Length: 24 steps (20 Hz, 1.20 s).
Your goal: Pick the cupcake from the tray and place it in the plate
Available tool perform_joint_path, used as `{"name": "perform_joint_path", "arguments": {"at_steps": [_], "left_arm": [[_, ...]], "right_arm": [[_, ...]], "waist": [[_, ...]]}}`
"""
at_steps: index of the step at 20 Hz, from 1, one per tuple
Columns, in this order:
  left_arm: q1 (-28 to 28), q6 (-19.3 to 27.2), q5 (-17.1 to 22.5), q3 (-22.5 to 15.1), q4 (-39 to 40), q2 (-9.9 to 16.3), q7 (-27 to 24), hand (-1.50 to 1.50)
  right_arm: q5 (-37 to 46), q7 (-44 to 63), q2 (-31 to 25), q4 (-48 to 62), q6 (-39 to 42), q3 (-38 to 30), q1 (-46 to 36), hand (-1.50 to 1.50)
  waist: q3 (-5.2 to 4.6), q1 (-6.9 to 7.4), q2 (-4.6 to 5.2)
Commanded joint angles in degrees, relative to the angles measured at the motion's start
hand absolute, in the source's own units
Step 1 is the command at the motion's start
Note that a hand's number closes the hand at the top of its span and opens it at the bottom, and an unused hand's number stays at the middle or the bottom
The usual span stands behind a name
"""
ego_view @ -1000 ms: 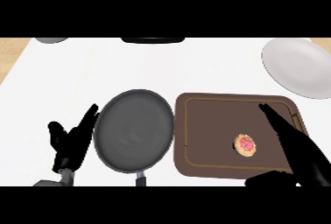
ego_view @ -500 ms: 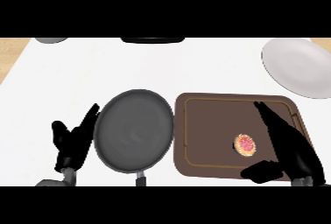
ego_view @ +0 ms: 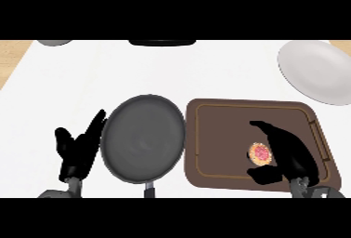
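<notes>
Right hand (ego_view: pixel 288 151) lies over the brown tray (ego_view: pixel 226 108), entering from the lower right; fingers extend up and to the left, thumb curls in below, and the hand is cupped around the cupcake (ego_view: pixel 260 153) without visibly closing on it; whether the fingers touch the cupcake cannot be told. Cupcake sits on the tray floor, right of centre, pink-topped, just left of the palm. Left hand (ego_view: pixel 77 151) rests released at the lower left, fingers straight and pointing up, just beside the rim of the dark grey pan (ego_view: pixel 142 137); the pan lies between that hand and the tray. A white plate (ego_view: pixel 316 70) sits well apart at upper right.
</notes>
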Motion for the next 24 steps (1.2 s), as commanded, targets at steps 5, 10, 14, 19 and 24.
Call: {"name": "perform_joint_path", "arguments": {"at_steps": [5,10,14,19,24], "left_arm": [[2.32,0.79,-2.61,-1.27,-0.48,-2.98,0.47,0.00],[2.43,0.17,-2.72,-1.52,1.16,-5.04,-0.34,0.00],[3.04,-0.36,-3.30,-0.86,2.30,-4.44,-1.84,0.00],[0.50,-2.90,-2.43,-0.38,3.02,-3.26,-0.45,0.00],[4.21,-2.46,-2.40,-0.24,1.61,-3.68,-1.10,0.00]], "right_arm": [[6.58,-6.25,-0.05,2.36,1.52,0.38,0.89,1.50],[10.61,-5.82,1.60,-0.70,-0.03,0.58,1.92,1.50],[14.18,-12.80,2.35,1.91,-9.60,-1.56,0.84,1.50],[20.80,-4.95,15.89,19.22,-14.07,-1.45,-19.69,1.50],[32.45,-1.52,20.24,19.22,-27.58,-0.02,-21.12,1.50]], "waist": [[-0.40,-0.29,0.28],[-0.41,-0.40,0.25],[-0.38,-0.31,0.31],[-0.40,1.79,0.81],[-0.42,0.85,0.38]]}}
